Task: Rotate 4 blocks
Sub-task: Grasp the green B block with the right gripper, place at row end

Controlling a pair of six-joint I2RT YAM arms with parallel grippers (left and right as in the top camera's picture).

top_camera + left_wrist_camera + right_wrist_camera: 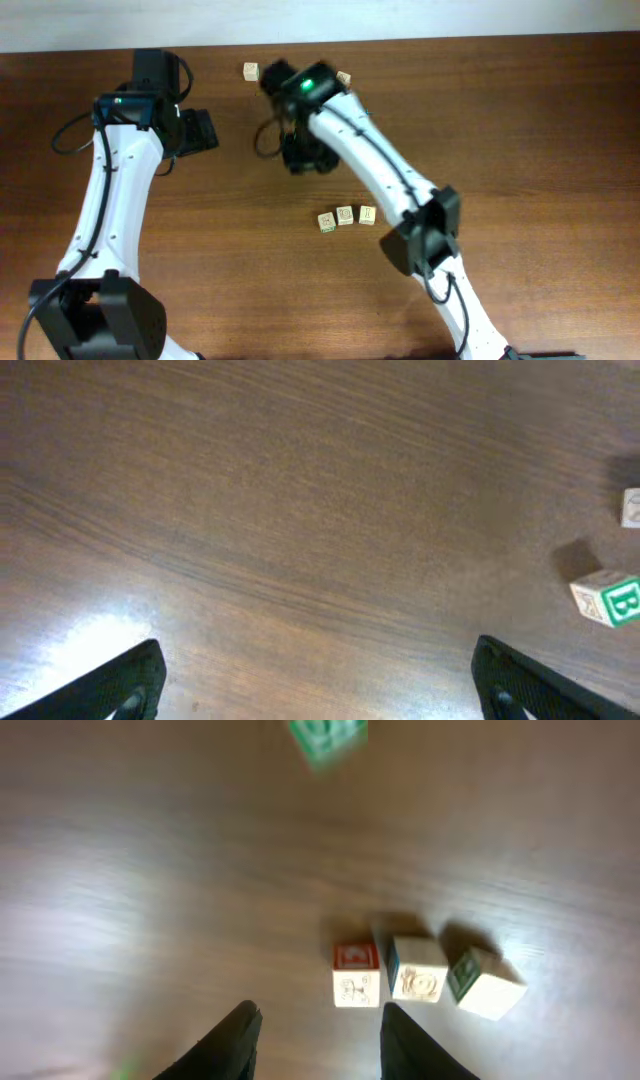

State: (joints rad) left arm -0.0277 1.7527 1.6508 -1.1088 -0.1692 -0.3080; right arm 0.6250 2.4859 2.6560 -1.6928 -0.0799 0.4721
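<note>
Three blocks lie in a short row mid-table [345, 216]. In the right wrist view they are a red-faced block [356, 975], a pale block [418, 970] and a tilted one with a green side [487, 983]. A blurred green-and-white block [328, 738] lies farther off. The left wrist view shows the "B" block [608, 600] at its right edge. I cannot pick it out in the overhead view. My right gripper [318, 1042] [300, 157] is open and empty, just short of the row and left of the red-faced block. My left gripper [325, 685] [200, 130] is open wide over bare wood.
Two more small cubes sit near the table's far edge [251, 70] [344, 77], on either side of the right arm's wrist. A pale cube [632, 508] shows at the right border of the left wrist view. The right arm [380, 160] crosses the table's middle.
</note>
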